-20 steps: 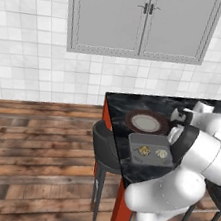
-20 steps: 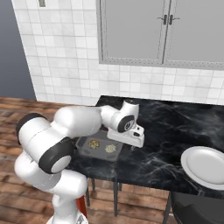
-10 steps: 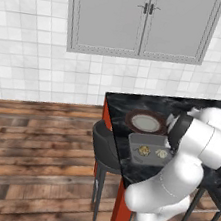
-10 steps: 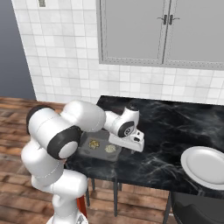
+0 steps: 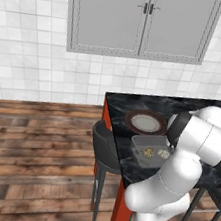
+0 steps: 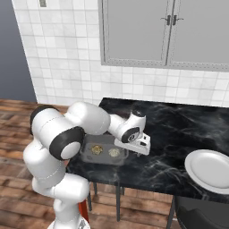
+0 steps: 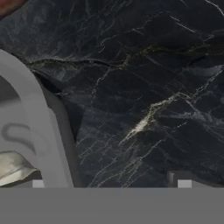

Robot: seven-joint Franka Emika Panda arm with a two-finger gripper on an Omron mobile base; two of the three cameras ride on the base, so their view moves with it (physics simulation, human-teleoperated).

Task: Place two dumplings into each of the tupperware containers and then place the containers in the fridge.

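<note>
Near the left front corner of the black marble worktop (image 6: 179,134) we saw a grey tupperware container (image 6: 103,153) lying flat, with two dumplings (image 6: 95,150) side by side in it. Our gripper (image 6: 142,144) hung low astride the container's right rim, its jaws spread wide and holding nothing. From the hand view, the container's rim (image 7: 41,127) curved up the left side and one dumpling (image 7: 13,168) showed inside it, at the lower left; the rim and dark veined stone lay between our finger tips. From the left base view, a brown-rimmed round plate (image 5: 144,122) sat just behind the container (image 5: 149,150), further from the worktop's front edge, and the two appeared close but we could not tell whether they touched. A white round plate (image 6: 211,170) rested well apart, toward the right front corner. A dark stool (image 5: 104,149) stood on the wooden floor against the worktop's left edge, and a grey double-door wall cabinet (image 5: 144,21) hung on the tiled wall behind.
</note>
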